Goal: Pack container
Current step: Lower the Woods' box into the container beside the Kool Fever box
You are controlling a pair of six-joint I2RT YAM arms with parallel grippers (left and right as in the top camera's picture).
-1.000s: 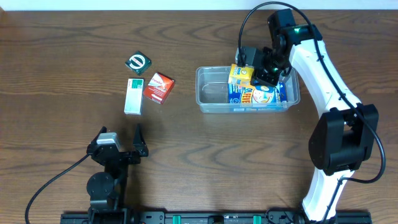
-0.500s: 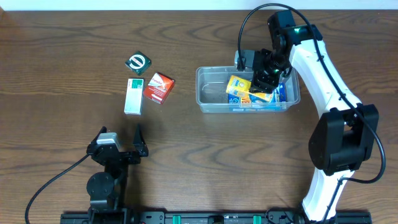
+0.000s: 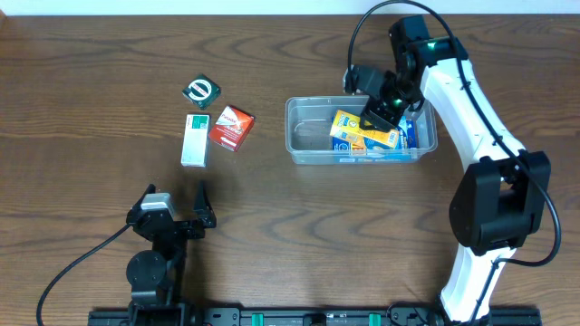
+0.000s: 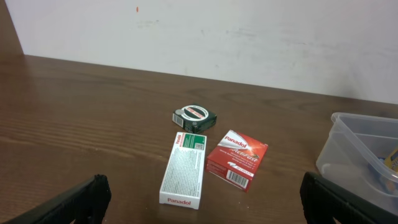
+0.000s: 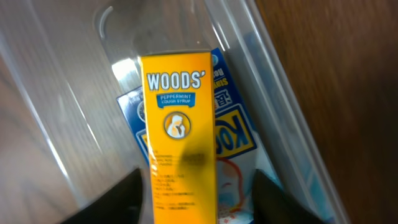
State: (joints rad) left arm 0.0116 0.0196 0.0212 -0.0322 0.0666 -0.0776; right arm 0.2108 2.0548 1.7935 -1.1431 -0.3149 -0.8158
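The clear plastic container [image 3: 306, 152] stands right of centre on the table; its left end shows in the left wrist view [image 4: 346, 149]. A yellow Woods cough syrup box [image 3: 359, 134] lies inside it on top of a blue box [image 3: 409, 136]. My right gripper [image 3: 374, 98] hovers over the container's far right part, open, its fingers apart on either side of the yellow box [image 5: 180, 137] in the right wrist view. The blue box [image 5: 235, 134] lies under it against the container wall [image 5: 56, 93]. My left gripper [image 3: 174, 205] rests open and empty near the front left.
Left of the container lie a white Panadol box [image 3: 195, 140], a red box [image 3: 232, 128] and a small dark green box with a round label [image 3: 201, 91]. They also show in the left wrist view: white [image 4: 185, 168], red [image 4: 237, 159], green [image 4: 194, 116].
The yellow box went from standing in the right gripper to lying flat on the blue box. The right gripper let go and stayed over the yellow box. The left arm stayed still.
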